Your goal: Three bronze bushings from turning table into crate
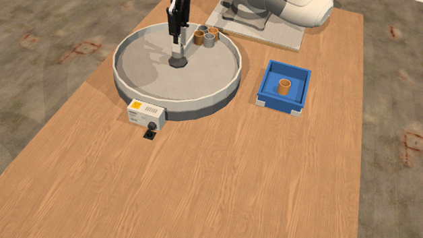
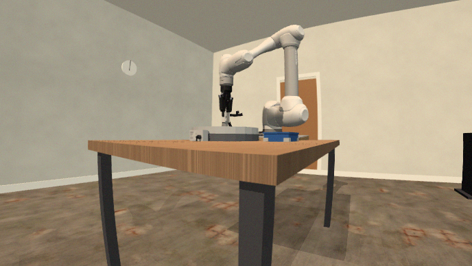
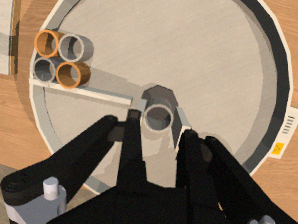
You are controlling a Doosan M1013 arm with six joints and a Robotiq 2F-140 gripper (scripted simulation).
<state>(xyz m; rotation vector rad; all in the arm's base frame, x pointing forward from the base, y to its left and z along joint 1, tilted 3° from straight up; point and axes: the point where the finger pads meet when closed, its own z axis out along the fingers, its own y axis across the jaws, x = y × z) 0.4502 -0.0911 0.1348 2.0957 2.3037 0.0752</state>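
A: What is seen at the gripper (image 3: 158,123)?

B: It is pinched on a grey bushing (image 3: 158,116), which is held above the hub (image 1: 178,62) at the centre of the turntable (image 1: 129,85), upper middle of the top view.

A: Where are the bronze bushings found?

B: One (image 1: 284,86) is standing upright in the blue crate (image 1: 300,90), right of the turntable. Two more, (image 1: 198,37) and (image 1: 213,32), are clustered with two grey ones, (image 1: 209,40) and (image 1: 203,29), at the turntable's far rim, beside a divider bar (image 3: 80,90). In the wrist view that cluster is seen at the upper left.

A: And what else is shown on the table (image 1: 212,177)?

B: A control box (image 1: 146,113) is set against the turntable's near edge, and the arm's base plate (image 1: 287,36) is seen at the top.
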